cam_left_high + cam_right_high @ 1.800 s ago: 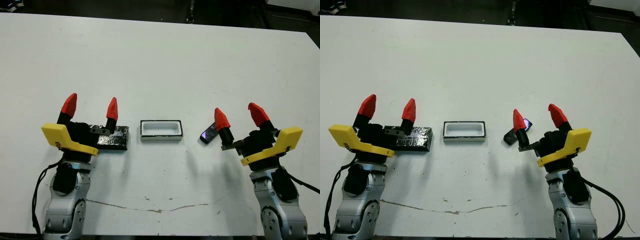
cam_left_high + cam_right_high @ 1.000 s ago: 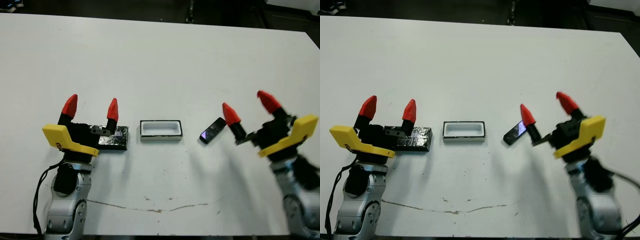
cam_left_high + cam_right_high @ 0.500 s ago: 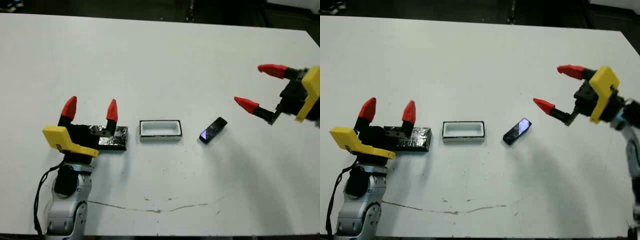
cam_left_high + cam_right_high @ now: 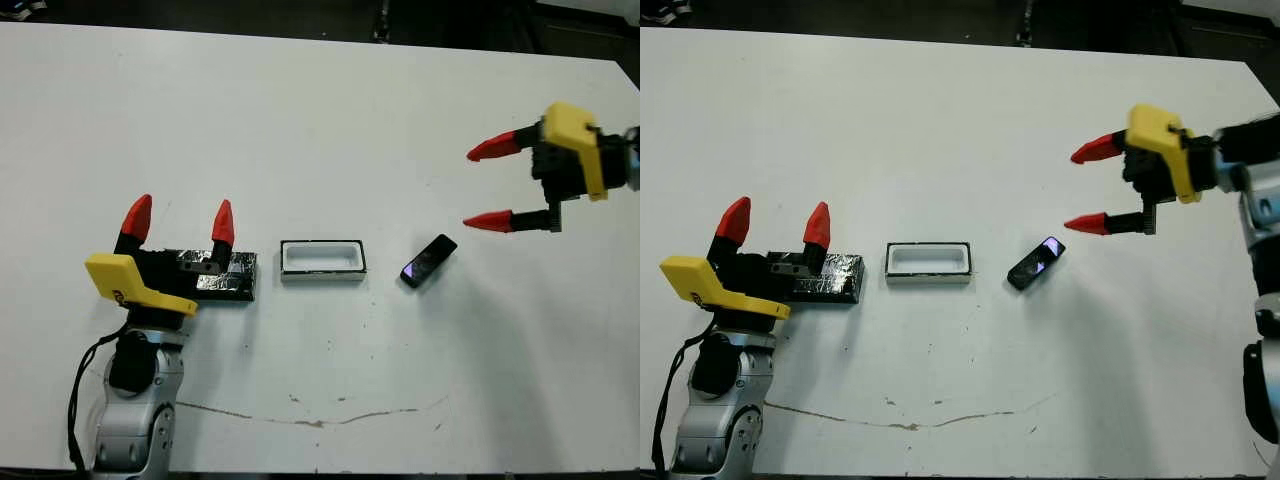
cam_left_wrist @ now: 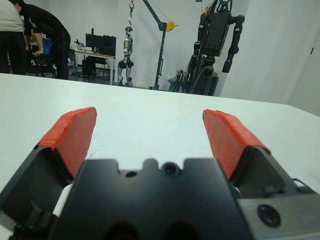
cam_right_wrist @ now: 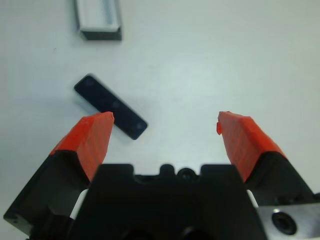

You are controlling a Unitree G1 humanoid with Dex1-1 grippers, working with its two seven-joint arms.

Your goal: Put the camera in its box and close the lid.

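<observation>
The camera (image 4: 428, 261), a small black bar with a purplish glint, lies slanted on the white table right of the box (image 4: 322, 260), a shallow white-lined tray with nothing in it. The foil-speckled black lid (image 4: 226, 275) rests left of the box, partly behind my left gripper (image 4: 180, 216), which stands open over its left end. My right gripper (image 4: 490, 184) hovers open, raised to the right of the camera and above it, fingers pointing left. The right wrist view looks down on the camera (image 6: 110, 106) and one end of the box (image 6: 98, 20).
A thin brown crack line (image 4: 310, 415) runs along the table near the front edge. Beyond the table's far side, the left wrist view shows a person (image 5: 31, 37), a desk and humanoid robots on stands (image 5: 218, 42).
My right arm has moved a little to the right, turning so its fingers now point left toward the camera. The camera, box, lid and left gripper have stayed put.
</observation>
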